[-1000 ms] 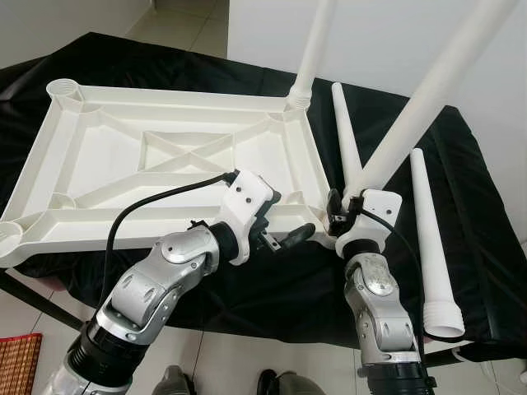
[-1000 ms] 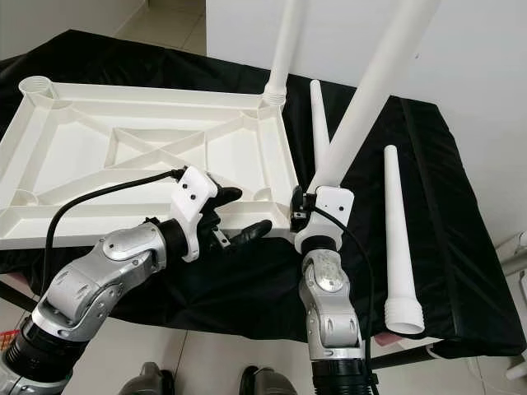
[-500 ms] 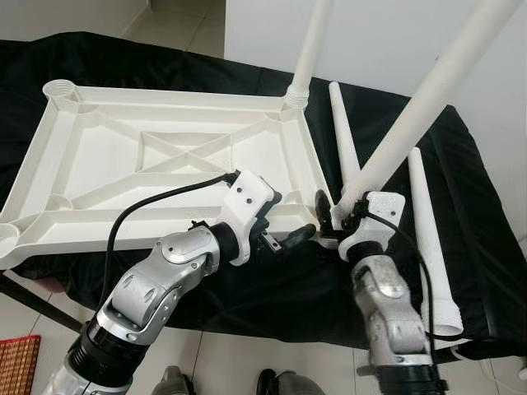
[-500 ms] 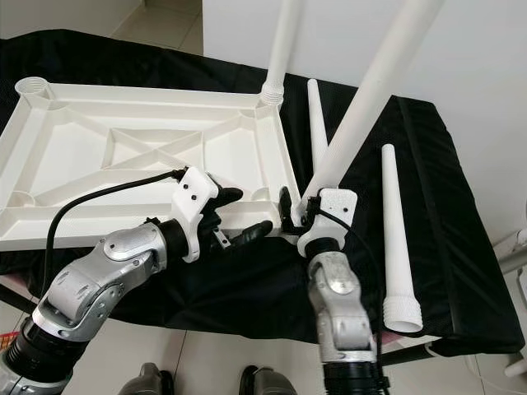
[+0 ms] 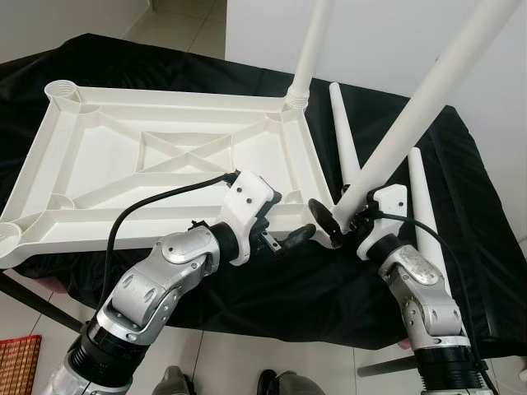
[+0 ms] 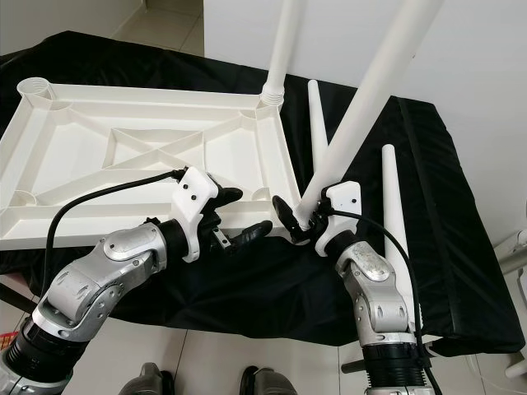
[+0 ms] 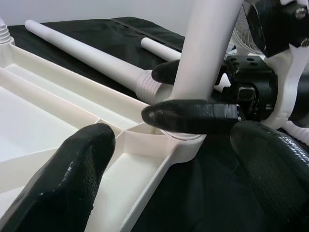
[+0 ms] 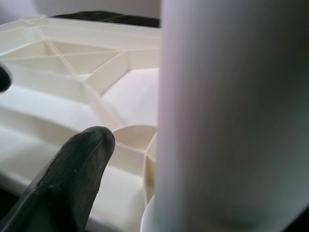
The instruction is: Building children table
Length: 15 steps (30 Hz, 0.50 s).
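The white tabletop [image 5: 99,148] lies upside down on a black-draped table [image 5: 272,288]. One white leg [image 5: 311,49] stands upright in its far right corner socket. My right gripper [image 5: 336,220] is shut on the base of a second leg [image 5: 420,99], which leans to the right with its foot at the near right corner socket. In the left wrist view one right finger [image 7: 190,116] crosses in front of that leg [image 7: 207,53] and the other sits behind it. My left gripper [image 5: 284,218] is open and straddles the tabletop's near rim just left of that corner.
Two loose white legs [image 5: 344,140] [image 5: 424,214] lie on the cloth to the right of the tabletop. A white wall rises behind the table. Tiled floor and a red mat [image 5: 16,362] are at the lower left.
My right forearm has swung out to the right and the wrist has turned. The held leg leans a little more, its foot still at the near right corner. The left arm has not moved.
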Available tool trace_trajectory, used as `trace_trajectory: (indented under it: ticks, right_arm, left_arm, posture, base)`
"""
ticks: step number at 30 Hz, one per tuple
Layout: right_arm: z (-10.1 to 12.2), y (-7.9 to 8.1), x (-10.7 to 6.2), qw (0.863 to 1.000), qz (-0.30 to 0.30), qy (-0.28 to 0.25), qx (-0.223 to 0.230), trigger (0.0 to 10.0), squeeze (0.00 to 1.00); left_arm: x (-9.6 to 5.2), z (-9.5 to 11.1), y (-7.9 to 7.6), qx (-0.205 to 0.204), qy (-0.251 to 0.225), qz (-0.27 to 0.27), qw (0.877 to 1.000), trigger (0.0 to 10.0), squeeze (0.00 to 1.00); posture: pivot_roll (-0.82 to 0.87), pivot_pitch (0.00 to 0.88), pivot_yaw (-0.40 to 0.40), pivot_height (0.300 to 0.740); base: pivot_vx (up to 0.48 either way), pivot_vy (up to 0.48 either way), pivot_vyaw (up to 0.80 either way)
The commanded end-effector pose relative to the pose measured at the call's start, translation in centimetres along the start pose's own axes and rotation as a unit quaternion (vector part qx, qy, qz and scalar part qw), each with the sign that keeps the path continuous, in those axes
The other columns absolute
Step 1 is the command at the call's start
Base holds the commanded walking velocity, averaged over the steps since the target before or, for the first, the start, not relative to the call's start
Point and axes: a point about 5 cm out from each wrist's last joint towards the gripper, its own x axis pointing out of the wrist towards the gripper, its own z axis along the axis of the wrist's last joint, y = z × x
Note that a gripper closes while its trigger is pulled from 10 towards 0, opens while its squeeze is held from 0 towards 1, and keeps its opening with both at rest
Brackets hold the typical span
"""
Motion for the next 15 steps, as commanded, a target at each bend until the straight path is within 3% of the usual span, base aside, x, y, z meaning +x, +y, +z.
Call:
trace_trajectory:
  ticks: [1,2,4,15]
  right_arm:
    - [-0.39,-0.47,-0.25,1.000,0.019,0.006,0.000,6.7,0.00]
    - [-0.39,-0.47,-0.25,1.000,0.019,0.006,0.000,6.7,0.00]
    - [-0.86,-0.92,-0.37,0.999,0.034,0.018,-0.004,0.0,0.00]
    - [-1.11,-1.45,-0.99,0.999,0.034,0.019,0.005,0.0,0.00]
  left_arm:
    - [0.09,0.00,-0.49,-0.003,0.001,-0.031,1.000,10.0,0.00]
    - [0.09,0.00,-0.49,-0.003,0.001,-0.031,1.000,10.0,0.00]
    - [0.13,0.07,-0.45,-0.003,0.000,-0.030,1.000,10.0,0.00]
    - [0.13,0.09,-0.37,-0.005,0.000,-0.030,1.000,10.0,0.00]
  posture:
    - [0.05,0.132,-0.080,0.740]
    - [0.05,0.132,-0.080,0.740]
    - [0.05,0.140,-0.075,0.740]
    - [0.04,0.148,-0.071,0.740]
  base:
    - [0.000,0.000,0.00]
    - [0.000,0.000,0.00]
    - [0.000,0.000,0.00]
    - [0.000,0.000,0.00]
